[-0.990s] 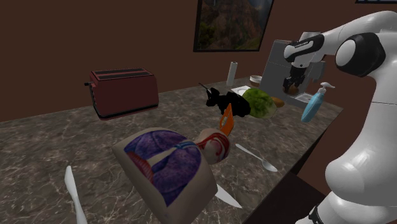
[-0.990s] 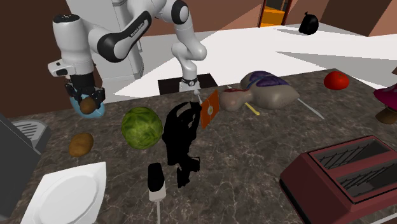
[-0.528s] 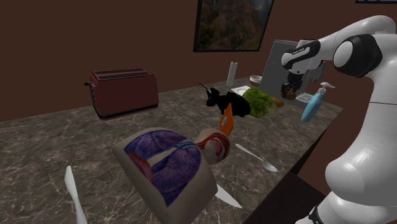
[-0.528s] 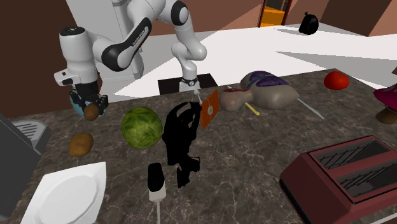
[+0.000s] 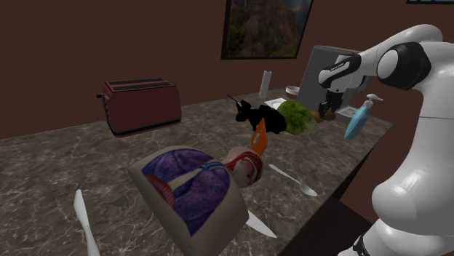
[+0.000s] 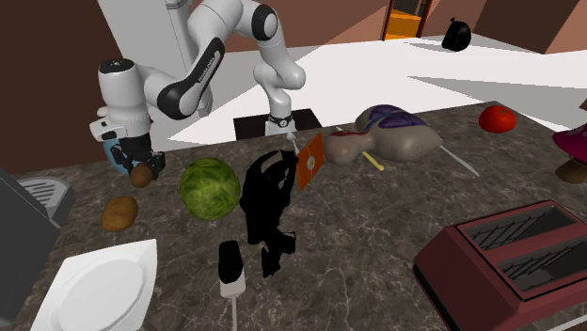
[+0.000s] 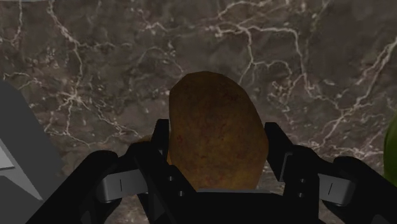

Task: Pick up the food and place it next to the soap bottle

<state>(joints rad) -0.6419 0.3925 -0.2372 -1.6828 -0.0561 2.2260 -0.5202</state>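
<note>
The potato (image 7: 213,121) clasped between the jaws has its near end hidden behind the gripper (image 7: 216,135) and its black body. Off one jaw, a grey appliance (image 7: 19,153) is cut by the picture's edge. Off the other jaw, a green sliver of the cabbage (image 7: 391,149) shows before the edge cuts it. In the second exterior view the potato's top is hidden by the gripper. Well away from the jaws, the white plate (image 6: 94,282) and the toaster (image 6: 517,254) run off the edges.

Small lettering on the arm (image 6: 202,66) is too small to read.
</note>
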